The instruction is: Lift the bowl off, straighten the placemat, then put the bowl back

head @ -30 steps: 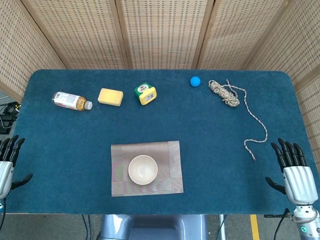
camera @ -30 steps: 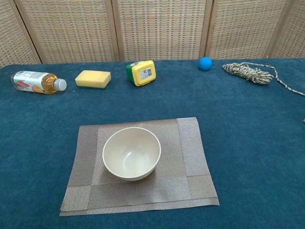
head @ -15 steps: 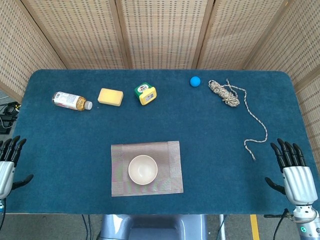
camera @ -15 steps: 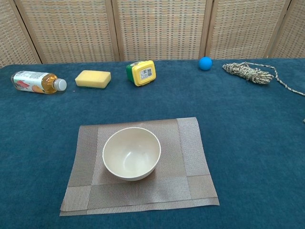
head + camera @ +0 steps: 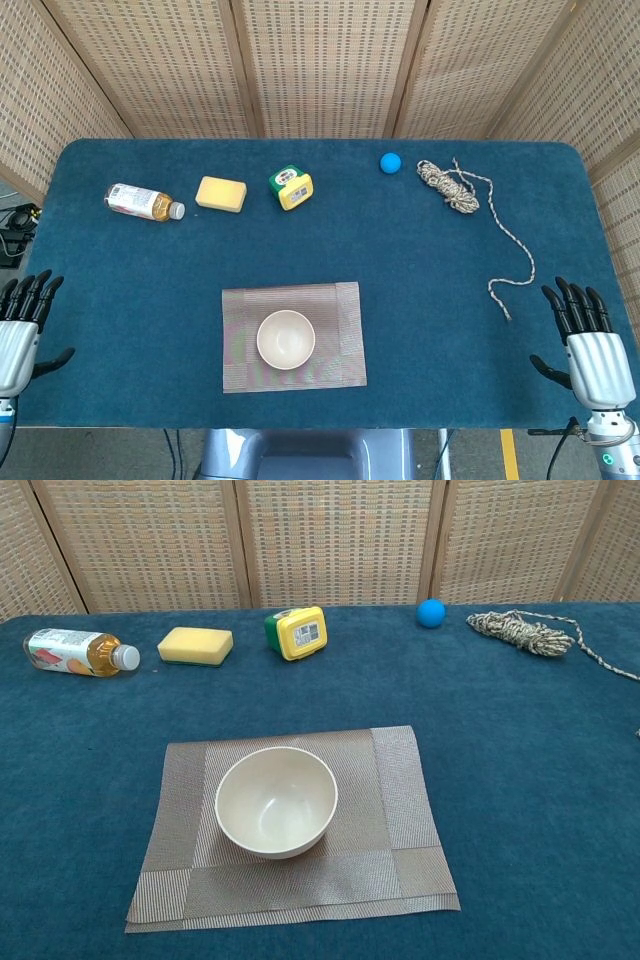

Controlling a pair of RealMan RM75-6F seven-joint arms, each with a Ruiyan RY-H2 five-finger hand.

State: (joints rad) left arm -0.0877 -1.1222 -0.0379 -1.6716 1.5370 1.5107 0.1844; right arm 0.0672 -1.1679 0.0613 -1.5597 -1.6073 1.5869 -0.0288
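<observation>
1. The left hand sits at the near left edge of the surface, fingers spread and holding nothing. Against the earlier head views it has crept a little inward; the right hand has not shifted, and it too is spread and empty at the near right edge (neither hand shows in the chest view).

2. That small drift of the left hand is the only change. The bowl and placemat lie exactly as before, so I judge that the task has barely begun: the bowl is not yet lifted and both hands are well apart from it.

3. The bowl stands upright, mouth up, on the placemat, a little left of the mat's middle, in the near centre of the surface. Being round, it has no long axis to speak of.

4. The placemat's long axis runs left to right. It looks slightly skewed rather than square to the near edge, and in the chest view a second layer peeks out along the near edge, so it may be folded or doubled.

5. Along the far side, well apart from the mat, lie a bottle, a sponge, a yellow and green box, a blue ball and a rope.
</observation>
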